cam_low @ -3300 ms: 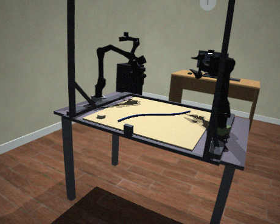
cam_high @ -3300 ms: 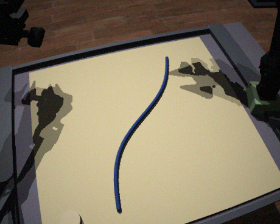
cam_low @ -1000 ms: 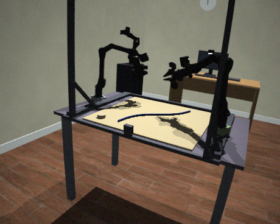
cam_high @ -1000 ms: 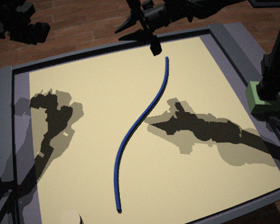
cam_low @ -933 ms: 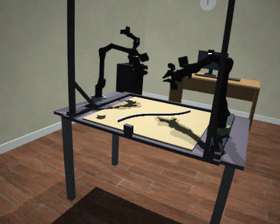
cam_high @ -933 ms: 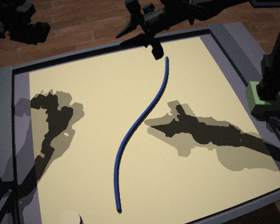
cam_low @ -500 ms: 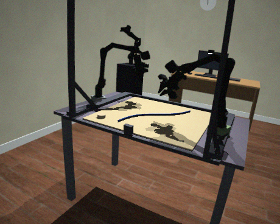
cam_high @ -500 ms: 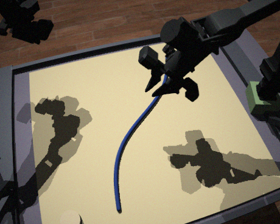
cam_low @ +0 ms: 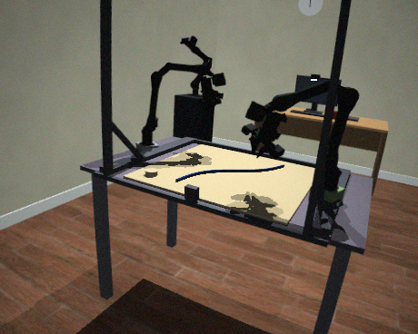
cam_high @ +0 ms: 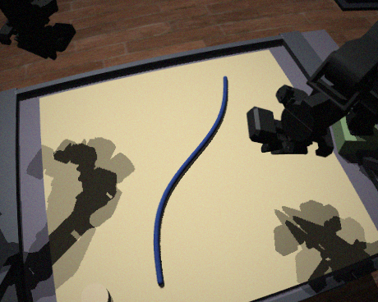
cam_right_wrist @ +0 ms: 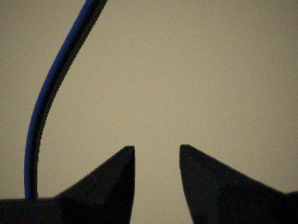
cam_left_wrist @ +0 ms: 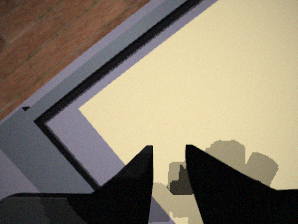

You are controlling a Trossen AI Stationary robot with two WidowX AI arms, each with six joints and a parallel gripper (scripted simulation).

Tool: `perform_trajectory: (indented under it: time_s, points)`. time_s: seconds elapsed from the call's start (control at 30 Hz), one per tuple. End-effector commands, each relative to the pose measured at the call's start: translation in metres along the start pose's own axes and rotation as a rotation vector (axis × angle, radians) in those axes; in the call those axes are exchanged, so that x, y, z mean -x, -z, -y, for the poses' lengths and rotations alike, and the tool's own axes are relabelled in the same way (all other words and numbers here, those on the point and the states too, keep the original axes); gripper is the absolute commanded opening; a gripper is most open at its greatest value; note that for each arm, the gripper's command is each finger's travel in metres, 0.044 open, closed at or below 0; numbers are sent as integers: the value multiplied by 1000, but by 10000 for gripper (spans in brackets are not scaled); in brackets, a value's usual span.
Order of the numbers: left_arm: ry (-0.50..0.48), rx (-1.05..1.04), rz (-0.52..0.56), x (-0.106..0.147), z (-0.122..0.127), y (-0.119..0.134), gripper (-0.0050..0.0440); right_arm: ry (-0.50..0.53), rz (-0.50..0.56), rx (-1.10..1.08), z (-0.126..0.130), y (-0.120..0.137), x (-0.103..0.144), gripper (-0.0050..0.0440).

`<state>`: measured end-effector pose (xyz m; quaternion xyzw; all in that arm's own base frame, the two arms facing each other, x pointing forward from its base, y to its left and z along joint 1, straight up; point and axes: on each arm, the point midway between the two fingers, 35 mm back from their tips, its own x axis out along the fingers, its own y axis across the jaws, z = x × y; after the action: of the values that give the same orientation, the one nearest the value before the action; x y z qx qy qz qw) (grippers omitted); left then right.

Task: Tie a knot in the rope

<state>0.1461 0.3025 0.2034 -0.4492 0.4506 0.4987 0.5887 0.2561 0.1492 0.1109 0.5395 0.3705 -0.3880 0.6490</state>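
Note:
A blue rope [cam_high: 193,157] [cam_low: 227,171] lies in a long, gentle S-curve on the beige mat [cam_high: 255,230] [cam_low: 241,186], untied, with no knot. My right gripper [cam_high: 283,144] [cam_low: 265,152] [cam_right_wrist: 157,154] hovers above the mat to the side of the rope's far end; its fingers stand apart with nothing between them. In the right wrist view the rope [cam_right_wrist: 45,100] runs to the left of the fingers. My left gripper [cam_high: 29,30] [cam_low: 213,97] [cam_left_wrist: 169,151] hangs high over the mat's corner [cam_left_wrist: 95,115], fingers apart and empty, far from the rope.
A dark raised rim [cam_high: 152,63] frames the mat. A small dark block [cam_low: 191,192] sits on the table's front edge, and a low round thing [cam_low: 150,172] [cam_high: 95,293] sits on the mat near one rope end. A green block [cam_high: 349,139] marks the right arm's base. Tall posts [cam_low: 105,91] stand at the corners.

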Motion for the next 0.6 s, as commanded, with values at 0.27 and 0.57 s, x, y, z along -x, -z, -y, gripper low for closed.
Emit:
perform_trajectory:
  time_s: [0.27,0.57]
  points:
    - [30,-23,-29,21,18,7,100,-40,212,252,53,-9,43,100]
    - [40,-39,-63,31,28,14,100,-141,349,453,73,-22,73,100]
